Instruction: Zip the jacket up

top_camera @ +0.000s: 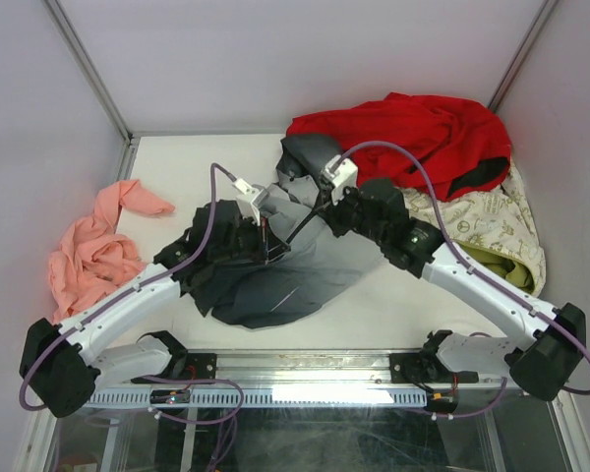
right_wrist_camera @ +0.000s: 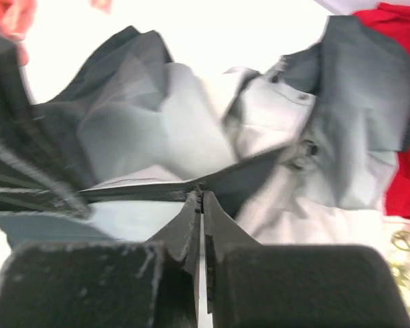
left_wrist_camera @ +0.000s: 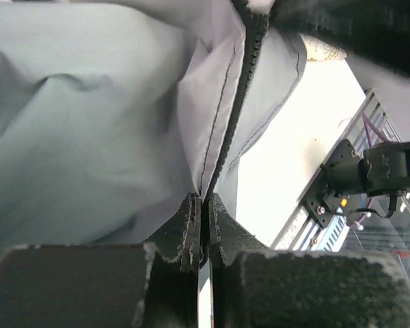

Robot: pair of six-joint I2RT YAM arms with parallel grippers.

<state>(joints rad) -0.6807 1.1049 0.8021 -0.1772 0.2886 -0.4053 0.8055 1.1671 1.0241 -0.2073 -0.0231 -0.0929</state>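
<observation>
Both arm bases sit at near edge of desk (top_camera: 197, 167) in top view, arms reaching inward to meet over the middle. Jacket (top_camera: 285, 280) lies crumpled at desk centre, charcoal and lt grey, partly under both wrists. Left gripper (top_camera: 267, 256) is down on jacket's front edge; right gripper (top_camera: 322, 205) is a bit further back and to the right on same edge, w/ zipper (top_camera: 295, 231) stretched as a dark line btwn them. Red garment (top_camera: 413, 133) is heaped at far right corner, cream patterned cloth (top_camera: 492, 221) along right edge, pink cloth (top_camera: 93, 251) by left edge, only the pink one well apart from jacket.

Left wrist view: left gripper (left_wrist_camera: 201, 205) has fingers pressed together, pinching jacket's (left_wrist_camera: 89, 123) front edge right where zipper (left_wrist_camera: 240, 96) starts. Zipper teeth run up and away from the tips to a dark blurred shape at top. Lt grey fabric fills left of frame; bare desk (left_wrist_camera: 287, 150) shows at right.

Right wrist view: right gripper (right_wrist_camera: 200, 198) also closed, only a hairline slit btwn fingers, tips nipping a taut dark strip of zipper (right_wrist_camera: 137, 191) that runs off to the left. Jacket (right_wrist_camera: 164, 130) is bunched behind it, blurred. Red garment (right_wrist_camera: 396, 41) at right, cream patterned cloth (right_wrist_camera: 403, 249) below it.
</observation>
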